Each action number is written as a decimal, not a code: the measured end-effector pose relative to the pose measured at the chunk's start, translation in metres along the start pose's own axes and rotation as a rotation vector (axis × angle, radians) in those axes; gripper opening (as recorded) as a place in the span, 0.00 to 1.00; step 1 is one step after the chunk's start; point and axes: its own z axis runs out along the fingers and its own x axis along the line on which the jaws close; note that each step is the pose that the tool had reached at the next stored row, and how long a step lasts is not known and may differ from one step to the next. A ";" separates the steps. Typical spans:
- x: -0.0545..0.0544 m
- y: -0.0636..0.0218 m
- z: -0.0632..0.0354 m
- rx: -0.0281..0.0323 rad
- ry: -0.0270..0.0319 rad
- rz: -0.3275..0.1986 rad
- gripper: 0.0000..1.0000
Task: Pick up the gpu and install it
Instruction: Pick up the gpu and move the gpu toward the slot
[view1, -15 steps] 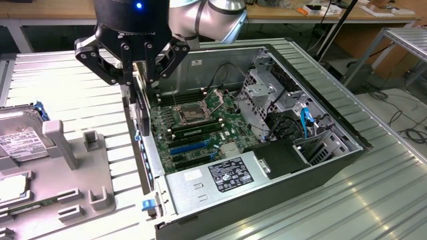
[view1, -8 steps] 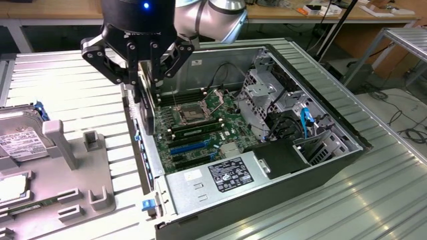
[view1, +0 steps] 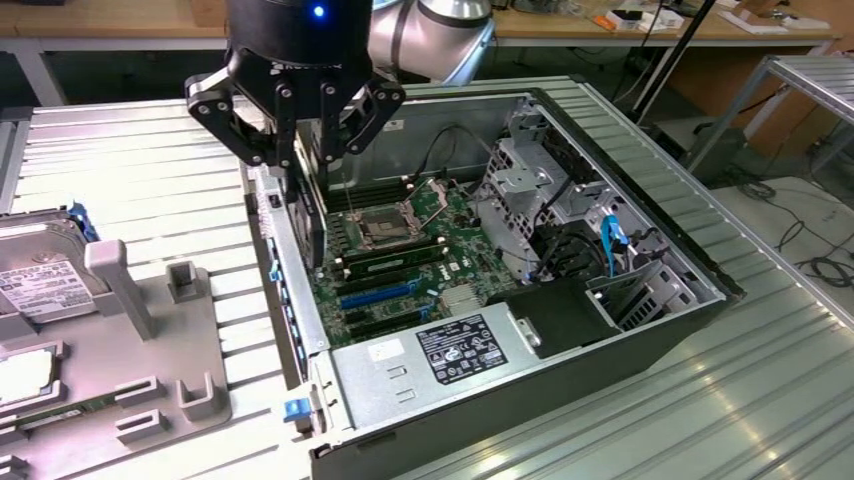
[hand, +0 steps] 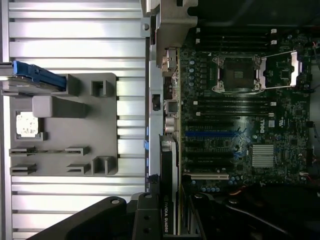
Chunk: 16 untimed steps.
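light: bright, even | glare: streaks on ribbed metal table | shadow: deep inside computer case

Computer case on table, motherboard inside, power supply at its near end; gpu, on edge in gripper, above motherboard by the case's wall at the exterior view's left; parts tray bearing hard drive farther left.

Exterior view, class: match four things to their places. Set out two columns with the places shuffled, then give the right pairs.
1 gpu
2 hard drive
3 power supply
4 processor socket

A at the exterior view's left edge
B on the motherboard
C held in the tool
D at the near end of the case

Pairs: 1-C, 2-A, 3-D, 4-B
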 end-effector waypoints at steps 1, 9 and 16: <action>-0.002 0.0000 -0.0001 0.0001 0.0003 0.000 0.27; -0.013 -0.0001 -0.0001 0.0001 0.0019 0.000 0.27; -0.025 -0.0001 -0.0001 0.0000 0.0035 0.000 0.27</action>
